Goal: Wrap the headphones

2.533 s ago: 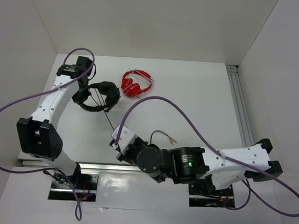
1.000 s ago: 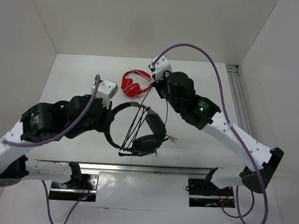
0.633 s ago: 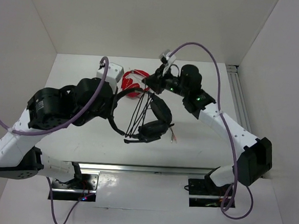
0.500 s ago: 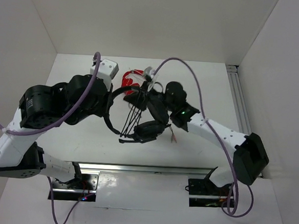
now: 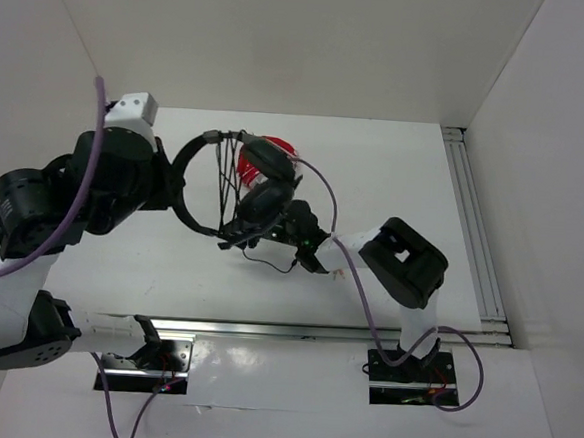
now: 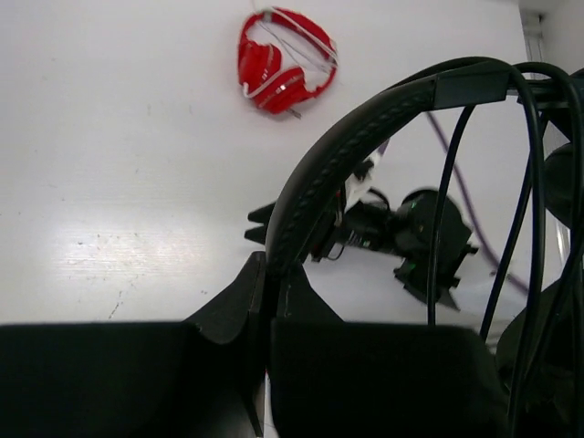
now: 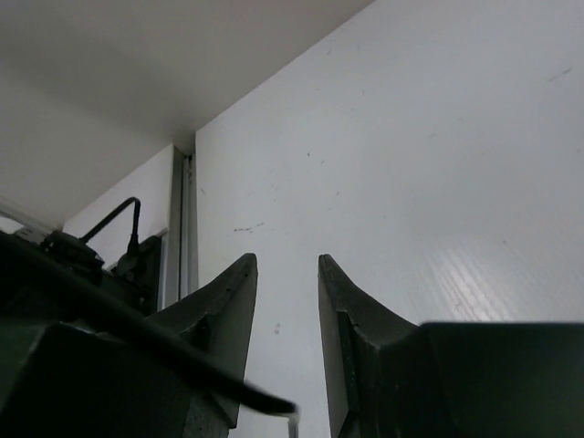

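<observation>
**Headphones held aloft, cable strung across the band**

We see the left arm [image 5: 94, 180] raised, its left jaws closed on the padded headband of the headphones [image 5: 262, 195]. The headphones hang in the air over the left half of the bench [image 5: 405, 177], toward the far edge. Several strands of the cable [image 5: 221, 179] run across the band's arc. The red headphones [image 6: 281, 60] lie on the bench near the far edge. The right arm [image 5: 399, 272] reaches low beneath the earcups; its right jaws stand slightly apart, gripping nothing.

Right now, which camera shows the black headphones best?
The top external view: the whole black headphones, earcups and cable included. Left wrist sees the headband close up, with cable strands and only part of the earcups; right wrist shows none of it clearly.
</observation>
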